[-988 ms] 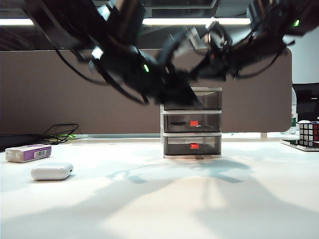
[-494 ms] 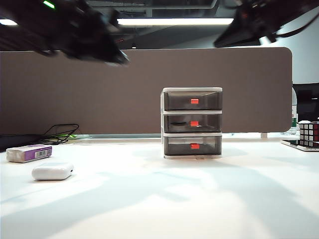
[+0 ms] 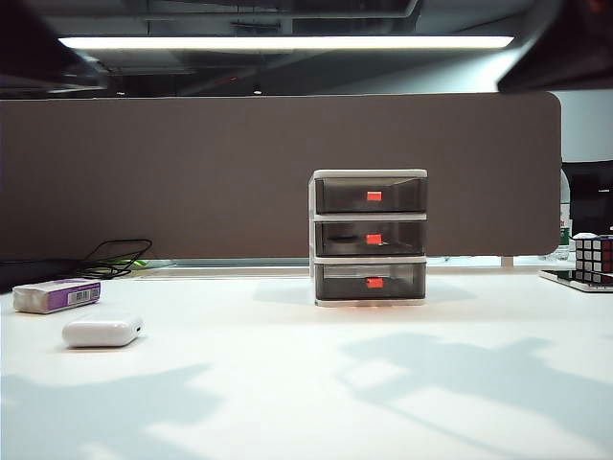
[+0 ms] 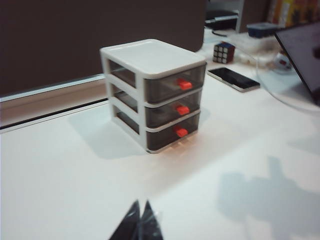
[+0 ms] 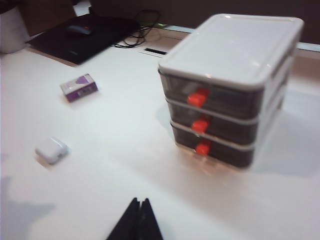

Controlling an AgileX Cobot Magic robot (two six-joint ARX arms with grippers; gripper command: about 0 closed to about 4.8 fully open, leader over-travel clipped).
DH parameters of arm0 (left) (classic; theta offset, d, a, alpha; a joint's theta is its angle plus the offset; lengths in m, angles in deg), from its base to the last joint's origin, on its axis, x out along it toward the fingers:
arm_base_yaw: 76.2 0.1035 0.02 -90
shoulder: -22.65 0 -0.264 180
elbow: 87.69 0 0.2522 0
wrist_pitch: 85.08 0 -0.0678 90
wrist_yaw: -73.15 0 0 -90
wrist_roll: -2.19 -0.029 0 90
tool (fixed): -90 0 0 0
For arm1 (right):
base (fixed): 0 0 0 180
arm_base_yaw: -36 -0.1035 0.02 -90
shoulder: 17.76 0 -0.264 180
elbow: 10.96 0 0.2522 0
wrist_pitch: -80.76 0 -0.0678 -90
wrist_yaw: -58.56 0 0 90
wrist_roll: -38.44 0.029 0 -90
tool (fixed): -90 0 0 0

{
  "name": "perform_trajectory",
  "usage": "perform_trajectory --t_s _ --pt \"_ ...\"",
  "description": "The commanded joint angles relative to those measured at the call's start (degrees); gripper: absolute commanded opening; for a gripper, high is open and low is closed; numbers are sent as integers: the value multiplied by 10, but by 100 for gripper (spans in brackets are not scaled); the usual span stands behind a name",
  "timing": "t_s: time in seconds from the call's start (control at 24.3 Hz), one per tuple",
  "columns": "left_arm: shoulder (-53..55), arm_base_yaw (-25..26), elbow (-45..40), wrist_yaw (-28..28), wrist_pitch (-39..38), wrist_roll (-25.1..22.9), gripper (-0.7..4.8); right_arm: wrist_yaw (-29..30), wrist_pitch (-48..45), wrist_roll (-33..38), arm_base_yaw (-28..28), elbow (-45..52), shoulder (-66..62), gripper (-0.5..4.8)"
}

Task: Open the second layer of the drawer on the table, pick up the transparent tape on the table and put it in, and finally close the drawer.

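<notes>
The drawer [image 3: 369, 237] stands at the middle back of the table [image 3: 287, 383], and all three tiers sit flush in the white frame. The second layer [image 3: 345, 235] is pushed in, its red-orange handle facing front. It also shows in the left wrist view [image 4: 165, 112] and the right wrist view [image 5: 225, 125]. The transparent tape is not in view on the table. My left gripper [image 4: 139, 204] is shut, high above the table and well back from the drawer [image 4: 152, 95]. My right gripper [image 5: 139, 201] is also shut and empty, raised in front of the drawer [image 5: 230, 90]. Both grippers show in part in the exterior view.
A white rounded case [image 3: 102, 332] and a purple-labelled box [image 3: 56, 295] lie at the left of the table. A Rubik's cube [image 3: 594, 259] stands at the far right, with a phone [image 4: 233, 79] near it. Black cables [image 3: 115, 257] lie at the back left, before a brown partition.
Both arms, which hung blurred in front of the drawer's top, have swung up and apart to the top corners of the exterior view. All three drawer tiers stay shut, and nothing on the table moved.
</notes>
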Motion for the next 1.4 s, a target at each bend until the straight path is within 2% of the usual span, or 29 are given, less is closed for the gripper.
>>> perform_trajectory --t_s 0.04,0.16,0.37,0.58,0.82,1.03,1.24,1.28,1.4 --pt "-83 1 -35 48 -10 35 -6 -45 -9 20 0 51 61 -5" --pt "-174 1 -71 66 -33 51 -6 -83 -7 56 0 124 155 -5" --pt "-251 1 -100 82 -76 48 -6 -117 -1 77 -3 196 251 -5" --pt "-272 1 -121 112 -105 32 -6 -183 48 82 -19 256 331 -5" --pt "-272 2 -130 150 -133 32 -6 -206 51 85 -27 312 380 -5" --pt "-272 6 -130 161 -134 16 -6 -242 85 76 -27 316 418 -5" --pt "-272 45 -130 153 -143 10 -6 -256 88 74 -15 316 457 -5" --pt "-272 72 -130 131 -143 11 -6 -256 95 71 -6 316 467 -5" --pt "-272 112 -130 101 -141 10 -6 -255 106 64 8 316 477 -5"
